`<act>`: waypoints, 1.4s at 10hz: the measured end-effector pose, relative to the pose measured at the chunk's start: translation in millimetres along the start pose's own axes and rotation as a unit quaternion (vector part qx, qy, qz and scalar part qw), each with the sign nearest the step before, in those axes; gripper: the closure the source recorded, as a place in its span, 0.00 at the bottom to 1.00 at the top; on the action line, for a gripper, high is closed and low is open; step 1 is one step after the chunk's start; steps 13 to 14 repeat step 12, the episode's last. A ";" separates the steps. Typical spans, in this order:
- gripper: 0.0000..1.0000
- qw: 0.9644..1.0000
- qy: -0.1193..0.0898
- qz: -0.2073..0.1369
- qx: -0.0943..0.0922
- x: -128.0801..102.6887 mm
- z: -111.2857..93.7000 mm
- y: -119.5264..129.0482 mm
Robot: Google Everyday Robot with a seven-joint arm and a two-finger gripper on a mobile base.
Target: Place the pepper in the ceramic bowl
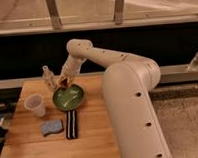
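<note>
The green ceramic bowl (69, 98) sits on the wooden table (95, 138), left of centre. My gripper (64, 83) hangs just over the bowl's far left rim, at the end of the white arm (96, 53) reaching in from the right. A small dark red pepper (66, 84) shows between its fingers, held just above the rim. The gripper is shut on the pepper.
A translucent white cup (35, 104) stands left of the bowl. A small clear bottle (47, 76) stands behind it, close to the gripper. A blue sponge (51, 127) and a black striped strip (71, 124) lie in front of the bowl. The arm's white body (137, 116) fills the right side.
</note>
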 end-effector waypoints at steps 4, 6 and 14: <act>0.48 1.000 0.000 0.000 0.000 0.1 0.2 0.0; 0.27 1.000 0.000 0.001 0.000 -0.2 -0.2 -1.0; 0.20 1.000 0.000 0.001 0.000 -0.1 0.0 -1.1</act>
